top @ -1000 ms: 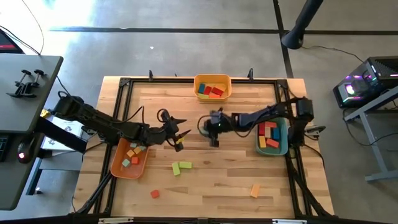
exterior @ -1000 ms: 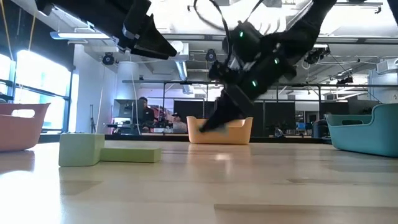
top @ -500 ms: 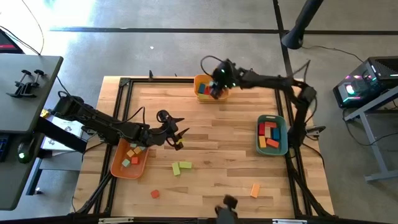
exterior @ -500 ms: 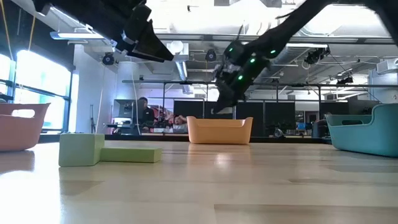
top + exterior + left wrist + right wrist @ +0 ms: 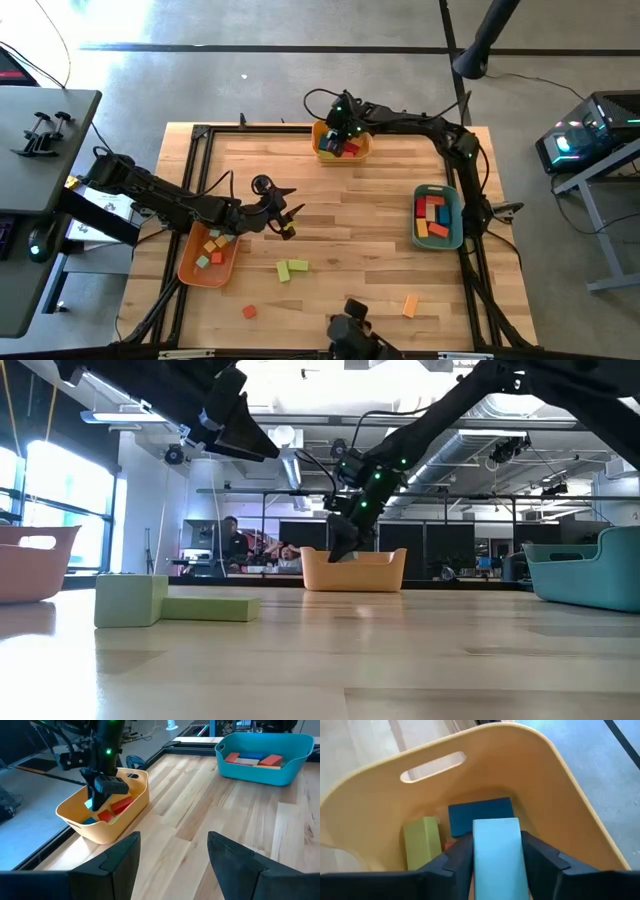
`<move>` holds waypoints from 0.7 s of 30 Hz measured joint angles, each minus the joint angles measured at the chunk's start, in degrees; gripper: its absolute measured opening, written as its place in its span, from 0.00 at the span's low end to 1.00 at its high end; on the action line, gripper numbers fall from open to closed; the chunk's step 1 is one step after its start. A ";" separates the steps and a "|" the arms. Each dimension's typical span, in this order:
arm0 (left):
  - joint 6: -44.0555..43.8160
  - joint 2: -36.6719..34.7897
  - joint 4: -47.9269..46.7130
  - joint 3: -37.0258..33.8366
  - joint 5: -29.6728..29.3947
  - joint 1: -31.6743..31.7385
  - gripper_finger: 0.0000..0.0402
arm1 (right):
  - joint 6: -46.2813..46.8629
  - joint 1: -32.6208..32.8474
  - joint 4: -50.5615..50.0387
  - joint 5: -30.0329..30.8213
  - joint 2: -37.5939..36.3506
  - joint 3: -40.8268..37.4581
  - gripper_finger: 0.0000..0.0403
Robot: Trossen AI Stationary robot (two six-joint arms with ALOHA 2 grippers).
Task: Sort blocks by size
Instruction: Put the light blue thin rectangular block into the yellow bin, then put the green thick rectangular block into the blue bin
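Over the yellow tray (image 5: 341, 152) at the table's far edge, a teal block (image 5: 498, 854) sits clamped in the right gripper (image 5: 495, 855); drop-off step, release next. Left gripper (image 5: 288, 221), jaws apart, waits near the orange tray (image 5: 186, 268).

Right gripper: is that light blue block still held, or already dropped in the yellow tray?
Still held: the light blue block sits between the right gripper fingers, above the yellow tray.

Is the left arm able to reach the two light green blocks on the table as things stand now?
Probably yes. The left gripper hovers with open jaws a short way from the light green blocks, and only bare table lies between them. The right gripper is far off, over the yellow tray.
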 joint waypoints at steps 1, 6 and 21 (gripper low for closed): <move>-0.23 0.00 0.00 0.00 0.00 0.00 0.54 | 0.12 0.00 0.00 0.15 0.00 0.00 0.37; -1.28 0.00 0.00 0.00 0.02 -0.06 0.54 | 0.63 -0.01 0.07 3.67 0.00 0.00 0.49; -5.55 0.00 -3.92 0.00 -1.35 -6.05 0.54 | -1.92 7.50 5.86 8.97 -20.97 -16.00 0.31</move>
